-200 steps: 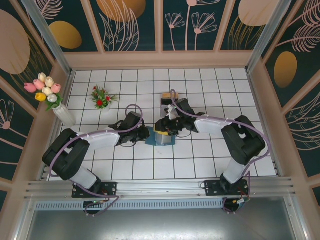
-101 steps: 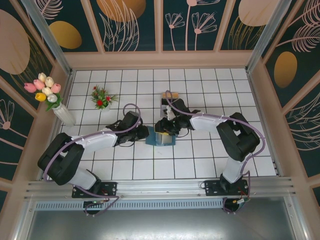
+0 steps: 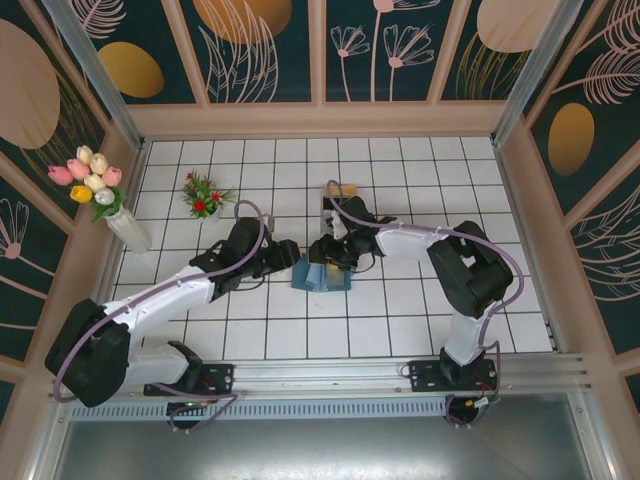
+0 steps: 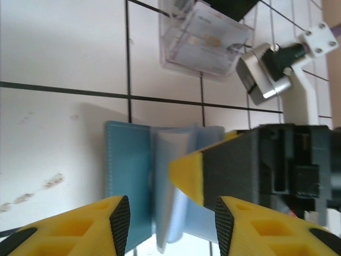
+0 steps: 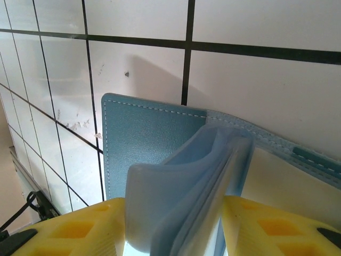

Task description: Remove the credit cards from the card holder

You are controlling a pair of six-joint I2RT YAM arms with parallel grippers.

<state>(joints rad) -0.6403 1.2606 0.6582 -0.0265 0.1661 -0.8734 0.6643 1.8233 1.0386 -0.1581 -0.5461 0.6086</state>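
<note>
**Inner leaves held up, cards not yet out**

At the bottom of the left wrist view, the left end effector stands partly open and grips nothing. In the right wrist view, the right end effector is closed part way on the bundle of inner leaves. The leaves touch both its sides, so I judge it a pinch. The card holder lies open in the middle of the top view, on the white tiled tabletop. Its cover is grained teal with pale stitching. The leaves are thin, glossy and grey-blue, and they bend easily. The credit cards I cannot make out between them. I think the right side should hold the leaves upright without crushing them, while the left presses the cover down, so that a stiff card can slide out by its edge. Farther, at the top of the left wrist view, a clear-looking plastic tray holds a pale card with a gold patch, likely one of them.
</note>
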